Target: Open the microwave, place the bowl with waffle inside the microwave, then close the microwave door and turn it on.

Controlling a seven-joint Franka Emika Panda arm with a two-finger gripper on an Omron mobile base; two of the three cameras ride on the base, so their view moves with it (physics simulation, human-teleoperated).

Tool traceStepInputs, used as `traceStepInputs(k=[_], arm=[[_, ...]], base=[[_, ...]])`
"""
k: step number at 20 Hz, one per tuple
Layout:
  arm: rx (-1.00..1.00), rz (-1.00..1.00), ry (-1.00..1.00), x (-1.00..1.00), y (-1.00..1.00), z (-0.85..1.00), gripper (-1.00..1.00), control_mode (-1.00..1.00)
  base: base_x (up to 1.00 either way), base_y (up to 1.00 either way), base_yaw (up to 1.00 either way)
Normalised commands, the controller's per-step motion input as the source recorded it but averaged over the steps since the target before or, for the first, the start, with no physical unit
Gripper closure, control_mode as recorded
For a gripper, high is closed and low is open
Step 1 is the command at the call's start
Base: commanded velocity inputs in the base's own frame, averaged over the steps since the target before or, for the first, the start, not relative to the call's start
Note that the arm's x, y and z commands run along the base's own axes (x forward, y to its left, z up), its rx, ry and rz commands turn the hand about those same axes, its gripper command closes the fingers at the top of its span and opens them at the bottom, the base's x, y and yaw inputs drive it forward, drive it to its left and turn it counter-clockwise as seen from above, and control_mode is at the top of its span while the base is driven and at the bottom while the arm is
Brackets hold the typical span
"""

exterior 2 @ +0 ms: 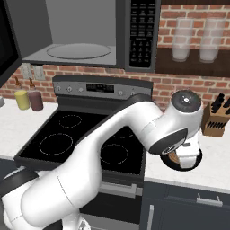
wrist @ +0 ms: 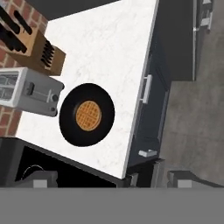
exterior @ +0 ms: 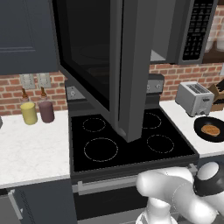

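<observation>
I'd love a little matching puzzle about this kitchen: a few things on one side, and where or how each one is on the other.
Things:
1. microwave door
2. bowl
3. toaster
4. yellow jar

Places or states:
A. on the counter left of the stove
B. swung open over the stove
C. against the brick wall, beside the knife block
D. on the right counter, holding a waffle

Pairs: 1-B, 2-D, 3-C, 4-A

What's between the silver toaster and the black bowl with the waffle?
Nothing: bare white marble counter separates the silver toaster from the shallow black bowl holding the golden waffle, seen in the hand view and left base view.
</observation>
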Motion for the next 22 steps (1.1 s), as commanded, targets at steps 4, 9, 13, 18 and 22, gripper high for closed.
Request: traceStepInputs(k=[4, 9, 13, 18, 22], arm=[[0.06, 0.04, 0.01, 0.00, -0.17, -0.57, -1.00, -1.00], [0.03, 0.03, 0.05, 0.03, -0.01, -0.55, -1.00, -1.00], [0.03, 0.00, 0.09, 0.13, 0.00, -0.46, -1.00, -1.00], [0.02, 0.00, 0.19, 0.31, 0.00, -0.34, -1.00, -1.00], [0.02, 0.00, 0.12, 0.29, 0.00, -0.33, -1.00, -1.00]], base=[[0.00, 0.00, 0.00], [0.00, 0.00, 0.00], [0.00, 0.00, 0.00], [0.00, 0.00, 0.00], [0.00, 0.00, 0.00]])
